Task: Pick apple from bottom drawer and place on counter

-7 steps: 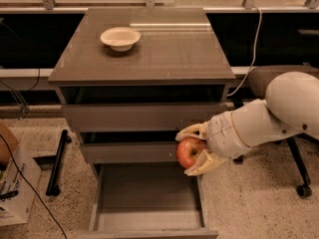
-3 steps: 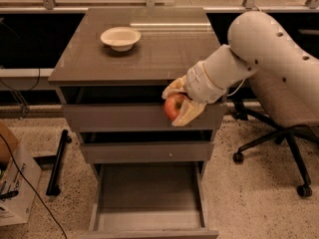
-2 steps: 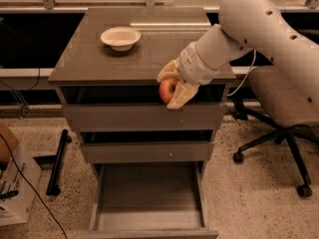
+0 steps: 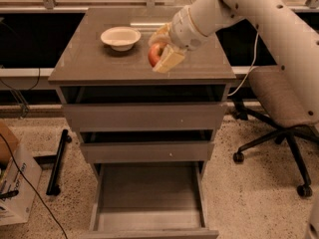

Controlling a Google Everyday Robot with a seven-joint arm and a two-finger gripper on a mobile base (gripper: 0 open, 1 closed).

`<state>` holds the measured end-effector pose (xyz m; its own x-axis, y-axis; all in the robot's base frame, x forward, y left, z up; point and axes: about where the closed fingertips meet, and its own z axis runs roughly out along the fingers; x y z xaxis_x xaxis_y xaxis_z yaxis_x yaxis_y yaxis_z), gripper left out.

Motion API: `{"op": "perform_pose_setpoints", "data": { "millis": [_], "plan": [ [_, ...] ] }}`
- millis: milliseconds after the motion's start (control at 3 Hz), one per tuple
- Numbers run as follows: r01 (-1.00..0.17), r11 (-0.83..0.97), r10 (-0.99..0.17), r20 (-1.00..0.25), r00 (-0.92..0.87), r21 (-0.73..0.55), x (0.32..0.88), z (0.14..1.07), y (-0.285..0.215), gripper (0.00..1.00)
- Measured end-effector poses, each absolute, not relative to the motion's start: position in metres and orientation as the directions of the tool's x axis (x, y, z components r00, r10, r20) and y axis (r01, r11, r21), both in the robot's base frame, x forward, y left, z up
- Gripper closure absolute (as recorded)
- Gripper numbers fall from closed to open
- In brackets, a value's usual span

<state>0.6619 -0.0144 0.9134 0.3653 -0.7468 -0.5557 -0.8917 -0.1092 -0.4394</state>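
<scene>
My gripper is shut on the red and yellowish apple and holds it just above the grey-brown counter, near the counter's middle and to the right of a white bowl. The white arm reaches in from the upper right. The bottom drawer is pulled open below and shows a bare floor. The two shallower drawers above it are nearly closed.
A white bowl stands on the counter's back left. An office chair is to the right of the cabinet. A cardboard box and a black bar lie on the speckled floor at left.
The gripper has lifted the apple from beside the open bottom drawer, up past the drawer fronts, to over the counter top.
</scene>
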Motion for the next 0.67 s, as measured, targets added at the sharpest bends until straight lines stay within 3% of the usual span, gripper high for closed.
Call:
{"op": "perform_pose_setpoints", "data": {
  "millis": [667],
  "plan": [
    [-0.924,0.124,-0.685,-0.705,0.184,-0.362,0.739,0.913,-0.010,1.00]
  ]
}}
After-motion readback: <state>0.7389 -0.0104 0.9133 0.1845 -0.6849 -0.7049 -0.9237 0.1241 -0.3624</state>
